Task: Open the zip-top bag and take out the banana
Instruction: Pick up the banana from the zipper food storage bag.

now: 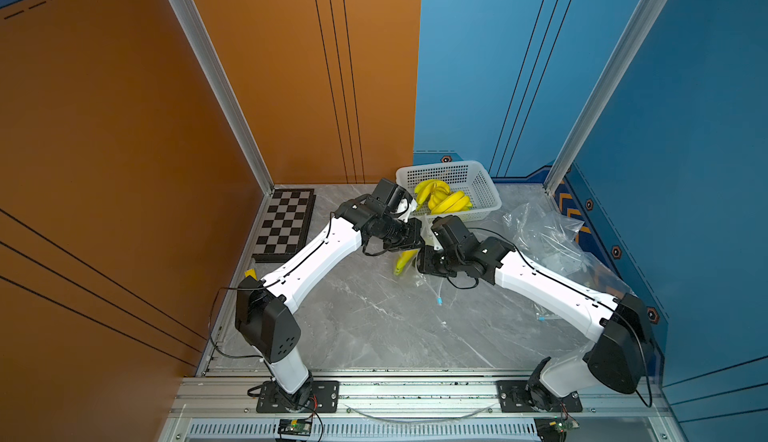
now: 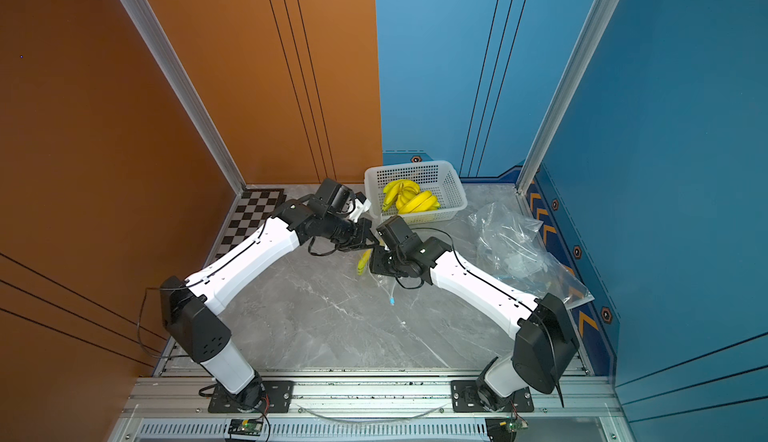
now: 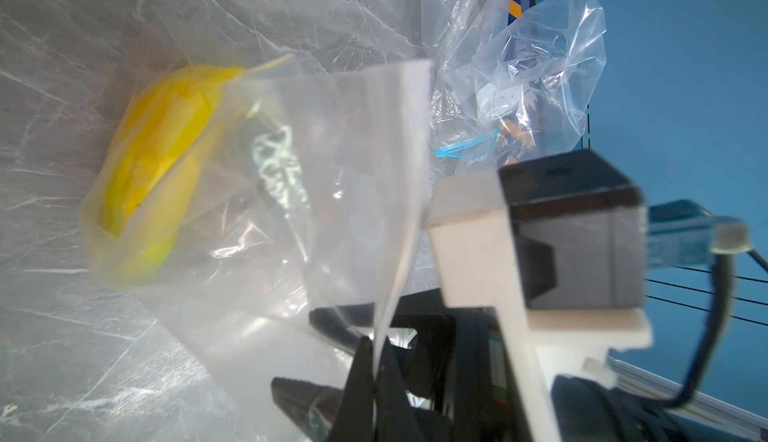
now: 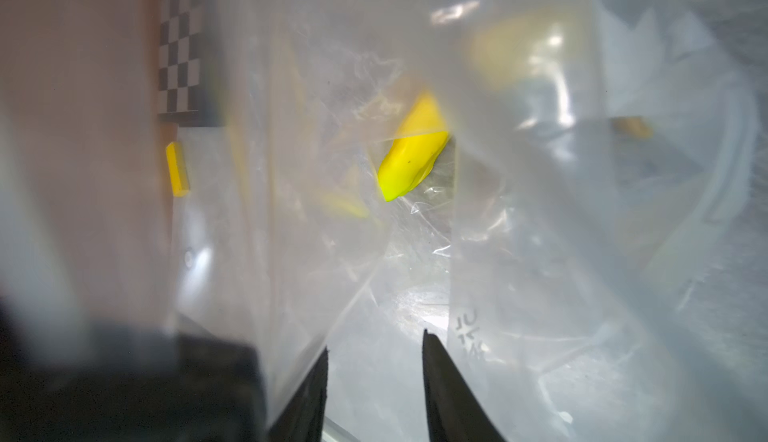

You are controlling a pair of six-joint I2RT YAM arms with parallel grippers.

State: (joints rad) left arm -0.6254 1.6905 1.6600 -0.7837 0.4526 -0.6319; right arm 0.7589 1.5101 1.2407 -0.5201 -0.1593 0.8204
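Grey marbled table (image 1: 374, 327) is seen nearest, with a small blue tab (image 1: 439, 302) lying on it at the near end of the zip-top bag (image 3: 332, 178). Just beyond, the two arms are brought together over that bag. The left gripper (image 3: 375, 348) is clenched on the bag's upper edge, and in the left wrist view a thin strip of film is pinched between its black fingertips (image 3: 361, 361). The right gripper (image 4: 374, 361) is released: its jaws are seen apart, with clear film draped around them and nothing clamped. The banana (image 1: 405, 262) is found inside the bag, resting on the table below and between the two grippers. Farther back, a white basket (image 1: 451, 168) filled with loose bananas (image 1: 442, 199) is set. Crumpled clear bags (image 1: 544, 232) are heaped towards the right wall, and a chequered board (image 1: 286, 221) is laid by the left wall.
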